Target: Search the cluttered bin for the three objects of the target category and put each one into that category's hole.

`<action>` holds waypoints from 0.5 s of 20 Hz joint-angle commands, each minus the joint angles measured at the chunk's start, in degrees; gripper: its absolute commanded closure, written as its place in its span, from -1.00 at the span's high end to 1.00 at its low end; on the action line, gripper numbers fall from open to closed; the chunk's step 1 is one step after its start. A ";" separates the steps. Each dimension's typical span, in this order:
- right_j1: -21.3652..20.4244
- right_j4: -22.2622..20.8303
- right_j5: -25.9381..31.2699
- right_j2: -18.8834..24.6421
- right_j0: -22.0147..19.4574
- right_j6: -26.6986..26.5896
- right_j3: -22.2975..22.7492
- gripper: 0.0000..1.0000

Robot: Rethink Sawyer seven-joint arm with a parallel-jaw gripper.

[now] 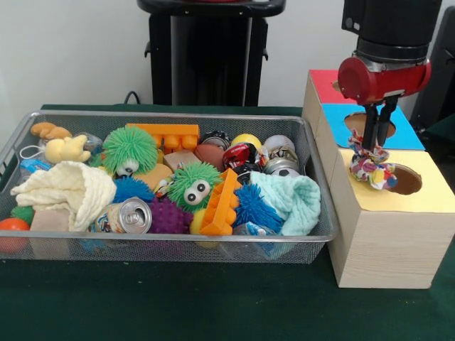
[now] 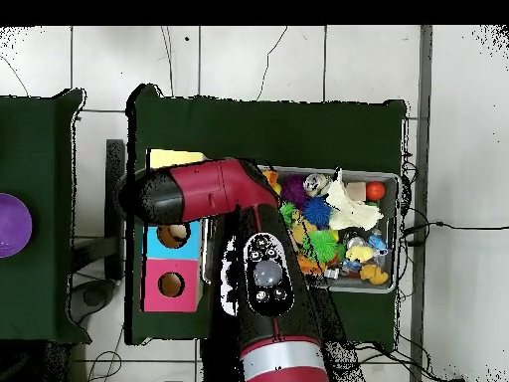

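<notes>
In the front view my gripper (image 1: pixel 375 150) is shut on a many-coloured knotted rope toy. It holds the toy just above the left edge of the round dark hole (image 1: pixel 407 180) in the yellow-topped wooden box (image 1: pixel 387 241). The wire mesh bin (image 1: pixel 178 114) lies left of the boxes, full of toys. Shiny red and silver crinkly things (image 1: pixel 242 154) lie at its back right; I cannot tell if they are packets. In the overhead view the arm (image 2: pixel 204 191) hides the gripper, the toy and the yellow hole; the bin's rim (image 2: pixel 396 235) shows to the right.
The blue-surrounded hole (image 1: pixel 360 122) and the red box top (image 1: pixel 323 84) lie behind the yellow one. The bin holds green spiky balls (image 1: pixel 130 148), a purple one (image 1: pixel 169 216), a silver can (image 1: pixel 133 215), orange bricks (image 1: pixel 222 202), a cream cloth (image 1: pixel 71 188) and a mint cloth (image 1: pixel 290 202).
</notes>
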 commanded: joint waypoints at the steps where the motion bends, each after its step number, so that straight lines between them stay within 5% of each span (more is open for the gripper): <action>1: 3.07 3.54 0.43 1.67 -1.01 10.28 5.87 -1.00; 10: 5.25 4.52 -1.24 6.27 -2.31 3.54 4.29 -1.00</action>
